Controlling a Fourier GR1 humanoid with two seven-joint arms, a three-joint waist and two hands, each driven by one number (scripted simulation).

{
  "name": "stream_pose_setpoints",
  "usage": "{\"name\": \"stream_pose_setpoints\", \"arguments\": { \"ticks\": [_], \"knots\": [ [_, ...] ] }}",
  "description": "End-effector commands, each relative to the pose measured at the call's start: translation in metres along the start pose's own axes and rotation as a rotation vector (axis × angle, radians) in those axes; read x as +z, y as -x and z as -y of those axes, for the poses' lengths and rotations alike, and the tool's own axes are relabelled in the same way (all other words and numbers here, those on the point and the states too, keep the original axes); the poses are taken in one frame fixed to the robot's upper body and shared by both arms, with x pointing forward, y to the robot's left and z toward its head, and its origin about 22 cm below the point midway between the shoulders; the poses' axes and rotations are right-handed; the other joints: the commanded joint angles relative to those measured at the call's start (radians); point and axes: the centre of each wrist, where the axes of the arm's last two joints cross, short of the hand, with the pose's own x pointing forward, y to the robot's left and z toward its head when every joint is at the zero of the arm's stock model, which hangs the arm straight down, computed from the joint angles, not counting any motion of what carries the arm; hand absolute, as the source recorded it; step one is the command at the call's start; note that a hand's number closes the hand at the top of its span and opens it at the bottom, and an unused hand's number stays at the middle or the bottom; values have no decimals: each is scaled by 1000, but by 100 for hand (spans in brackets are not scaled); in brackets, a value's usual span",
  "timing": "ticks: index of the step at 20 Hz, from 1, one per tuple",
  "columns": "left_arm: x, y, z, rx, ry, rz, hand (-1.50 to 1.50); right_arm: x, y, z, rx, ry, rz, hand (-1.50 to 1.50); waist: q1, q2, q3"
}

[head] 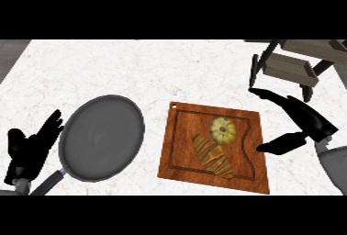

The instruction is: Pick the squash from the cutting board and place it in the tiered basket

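Observation:
A pale yellow, ribbed squash lies on the upper part of the brown wooden cutting board, right of centre. The tiered basket, made of grey wooden slats on a dark frame, stands at the top right. My right hand hovers open at the board's right edge, fingers stretched up-left and thumb pointing at the board; it holds nothing and is apart from the squash. Low at the left edge, my left hand rests open with its fingers up.
A croissant lies on the board just below the squash. A large grey frying pan sits left of the board, its handle running to the lower left near my left hand. The counter is pale marble.

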Motion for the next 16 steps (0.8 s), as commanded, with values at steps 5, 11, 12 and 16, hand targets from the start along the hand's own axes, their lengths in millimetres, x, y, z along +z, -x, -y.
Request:
{"name": "stream_pose_setpoints", "arguments": {
  "ticks": [5,11,12,16],
  "knots": [
    [0,7,-15,-3,-27,-22,0,-52,-85,-9,236,-304,-96,-150,-15,0,2],
    [8,16,-20,-6,-34,-38,0,-72,-124,-16,214,-349,-146,-150,-28,-2,3],
    [19,12,-13,4,-14,-21,0,-81,-122,-37,234,-378,-181,-150,-20,-3,3],
    [5,12,-12,21,-51,-36,0,-83,-126,-24,260,-458,-258,-150,-30,-3,3]
  ]
}}
